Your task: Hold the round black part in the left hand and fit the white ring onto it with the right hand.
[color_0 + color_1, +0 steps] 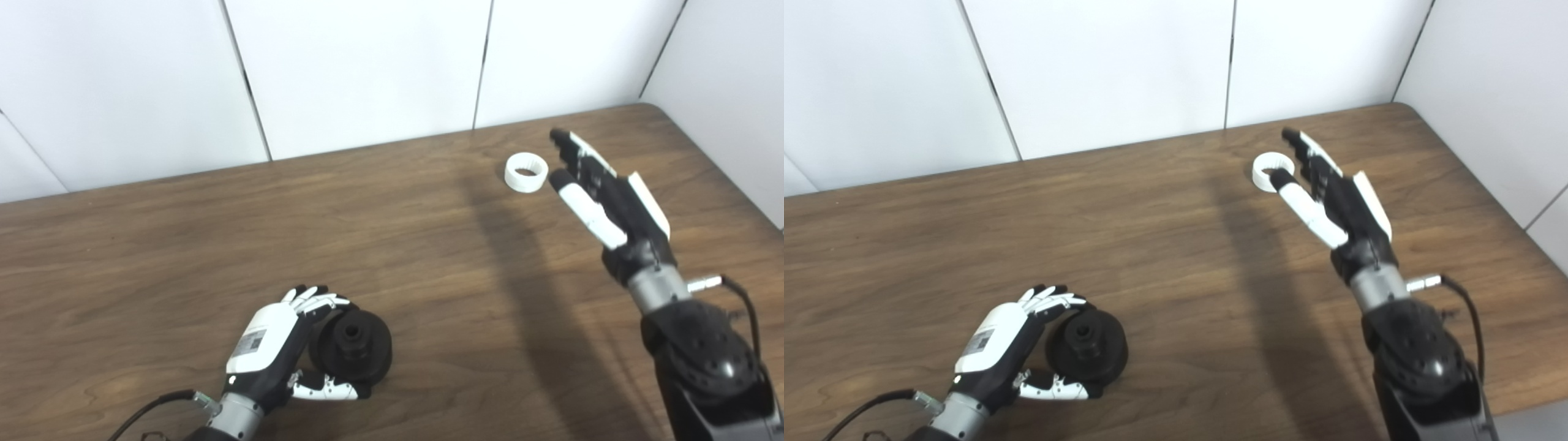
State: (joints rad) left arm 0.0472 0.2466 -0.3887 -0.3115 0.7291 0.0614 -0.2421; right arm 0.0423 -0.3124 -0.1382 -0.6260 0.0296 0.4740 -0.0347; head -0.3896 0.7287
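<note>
The round black part [352, 346] is cupped near the table's front edge by the left hand [269, 349]; the white ring [526, 172], lying far back, is not yet grasped by the spread, empty right hand [603, 196], so fitting remains

left robot hand [269, 349] cups black part [352, 346] | right robot hand [597, 190] (spread) near ring [526, 172]

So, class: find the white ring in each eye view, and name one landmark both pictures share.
Left eye view: white ring upper right on the table, clear of the right hand.
Right eye view: upper right of centre, the thumb tip overlapping its edge.
Shared landmark: the round black part in the left hand.
</note>
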